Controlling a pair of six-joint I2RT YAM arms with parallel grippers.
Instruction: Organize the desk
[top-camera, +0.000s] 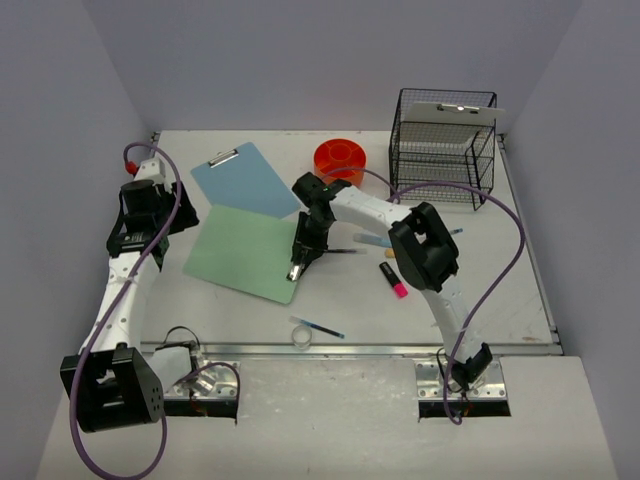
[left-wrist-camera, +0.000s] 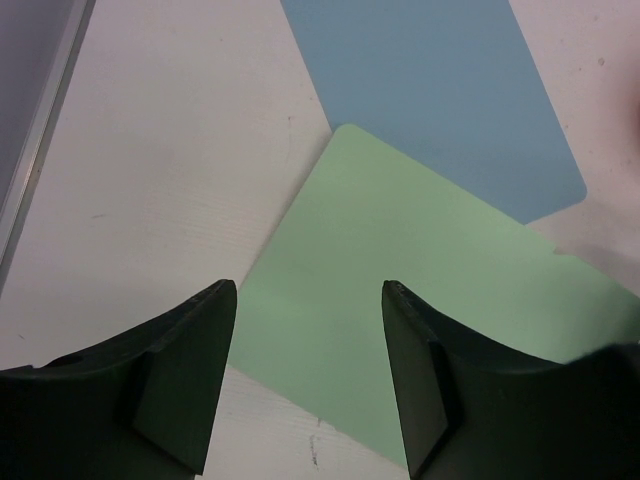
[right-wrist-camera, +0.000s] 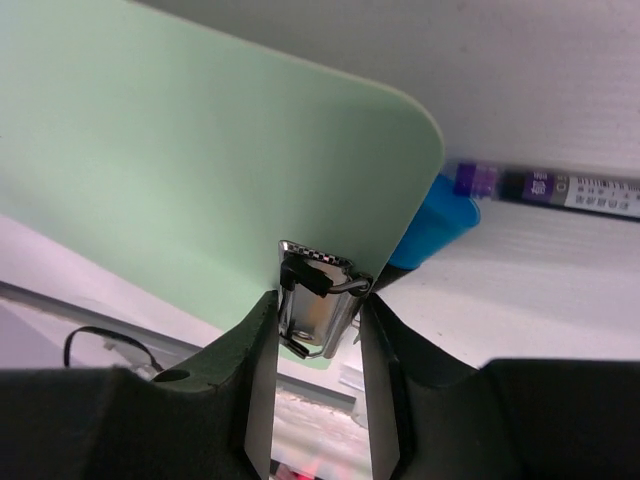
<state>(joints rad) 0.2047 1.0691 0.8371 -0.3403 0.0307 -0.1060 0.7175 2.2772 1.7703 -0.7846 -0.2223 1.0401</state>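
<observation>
Top external view is showing the desk (top-camera: 500, 300) lying white and flat between pale walls, with the green clipboard (top-camera: 240, 250) sitting left of its centre, angled. That board's back corner is overlapping the front of a blue clipboard (top-camera: 245, 180), which is lying toward the back edge. The right gripper (top-camera: 297, 266) is reaching in from the right, its fingers pressing on both sides of the metal clip (right-wrist-camera: 318, 300) at the green board's right edge. A dark pen (top-camera: 342, 251) is lying just beside that gripper on its right, with a pale blue flat item (top-camera: 370, 240) next to it. A pink highlighter (top-camera: 393, 279) is resting near the arm's elbow. Near the front rail a blue pen (top-camera: 318, 327) and a small clear ring (top-camera: 301, 338) are lying close together. An orange bowl (top-camera: 340, 160) is sitting at the back edge, and a black wire rack (top-camera: 443, 140) is standing in the back right corner. The left gripper (left-wrist-camera: 310, 295) is hovering by the left edge, fingers apart with nothing between them, to the left of the green board.
</observation>
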